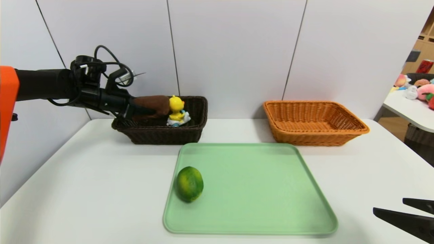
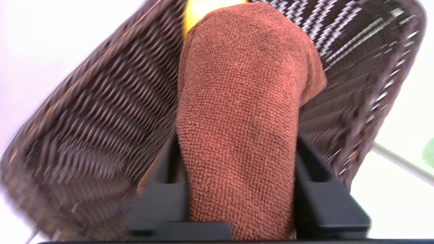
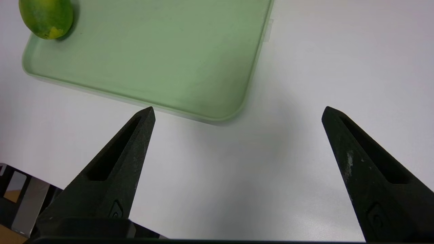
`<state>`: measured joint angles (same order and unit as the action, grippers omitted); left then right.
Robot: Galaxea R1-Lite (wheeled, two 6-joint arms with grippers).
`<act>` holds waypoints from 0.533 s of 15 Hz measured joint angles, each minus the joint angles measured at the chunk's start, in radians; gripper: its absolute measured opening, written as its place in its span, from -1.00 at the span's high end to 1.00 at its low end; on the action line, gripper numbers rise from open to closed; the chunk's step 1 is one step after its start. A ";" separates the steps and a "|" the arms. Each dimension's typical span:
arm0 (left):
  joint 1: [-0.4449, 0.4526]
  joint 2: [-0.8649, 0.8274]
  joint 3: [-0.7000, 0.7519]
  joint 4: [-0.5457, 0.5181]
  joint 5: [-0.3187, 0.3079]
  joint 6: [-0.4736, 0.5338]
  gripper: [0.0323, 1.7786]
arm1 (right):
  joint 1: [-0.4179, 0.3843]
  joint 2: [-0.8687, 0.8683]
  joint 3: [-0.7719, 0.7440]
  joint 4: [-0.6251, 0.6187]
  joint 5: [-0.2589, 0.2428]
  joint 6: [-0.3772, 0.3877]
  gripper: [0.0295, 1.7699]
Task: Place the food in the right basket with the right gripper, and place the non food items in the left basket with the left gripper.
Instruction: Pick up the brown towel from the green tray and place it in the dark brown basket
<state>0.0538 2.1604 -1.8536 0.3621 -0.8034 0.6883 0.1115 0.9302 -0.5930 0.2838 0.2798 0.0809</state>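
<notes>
The left gripper (image 1: 149, 111) reaches over the near-left rim of the dark left basket (image 1: 162, 134), its fingers (image 2: 315, 189) set either side of a brown cloth (image 2: 240, 112). The cloth fills the gap between them and bulges out over the basket's inside; the fingers appear to be grasping it, though the wrist view is blurred and I cannot be sure how firmly they press. Just beside the cloth, toward the basket's right half, a yellow duck toy (image 1: 177, 112) sits upright inside, leaving little open room in that basket beyond its right end.

The orange right basket (image 1: 313, 123) stands well apart to the right, against the back wall. In front of and between the two baskets lies the green tray (image 1: 257, 189), its raised edge running close to both baskets' front walls. A green lime (image 1: 189, 184) rests on the tray near its left edge; the rest of the tray is bare surface.

The right gripper (image 3: 237, 113) hangs over the white tabletop (image 1: 84, 176) at the near right corner, past the tray's near-right rounded corner, its fingers (image 3: 125, 156) spread wide and released, grasping nothing.
</notes>
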 joint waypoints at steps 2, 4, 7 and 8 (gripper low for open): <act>0.003 -0.001 0.000 0.000 -0.001 0.001 -0.15 | 0.000 0.000 0.001 0.000 0.000 0.000 -0.92; 0.002 -0.002 0.002 -0.001 -0.001 0.001 -0.33 | 0.000 0.000 0.001 0.000 0.000 0.000 -0.92; 0.004 -0.008 0.005 0.000 -0.002 0.001 -0.52 | 0.000 -0.001 0.001 0.000 0.000 0.000 -0.92; 0.004 -0.011 0.008 0.000 -0.002 0.001 -0.56 | 0.000 -0.002 0.001 0.000 0.001 0.000 -0.92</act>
<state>0.0577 2.1494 -1.8457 0.3626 -0.8057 0.6894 0.1111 0.9285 -0.5921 0.2843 0.2804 0.0813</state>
